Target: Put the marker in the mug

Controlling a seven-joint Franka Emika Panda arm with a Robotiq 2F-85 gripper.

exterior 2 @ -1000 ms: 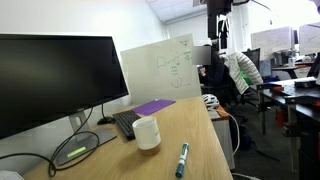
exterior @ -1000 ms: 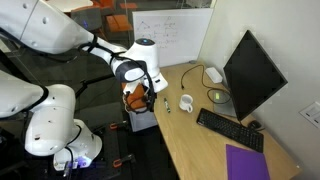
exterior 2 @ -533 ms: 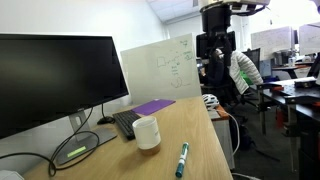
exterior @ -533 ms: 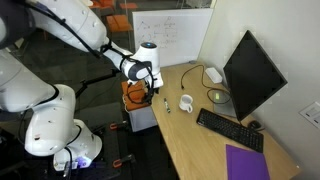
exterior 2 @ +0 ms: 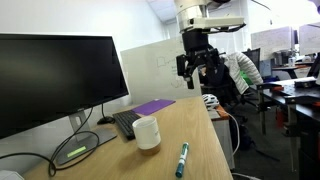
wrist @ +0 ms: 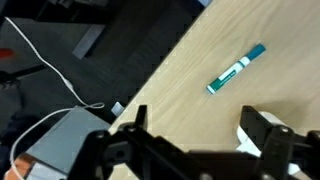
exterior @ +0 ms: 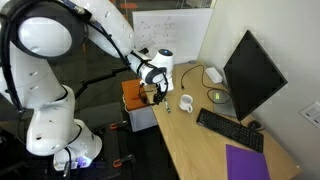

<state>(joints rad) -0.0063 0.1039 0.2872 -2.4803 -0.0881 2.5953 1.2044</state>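
One second on, the pincer (wrist: 197, 122), wide open and empty, has swung toward the marker (wrist: 236, 70).

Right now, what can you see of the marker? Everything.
The marker is a slim teal-green pen with a white label band at mid-body, likely plastic. It lies flat on the light wooden desk near its edge, diagonal in the wrist view. In an exterior view it sits apart from the white mug. Nothing touches it; the gripper is above, jaws open.
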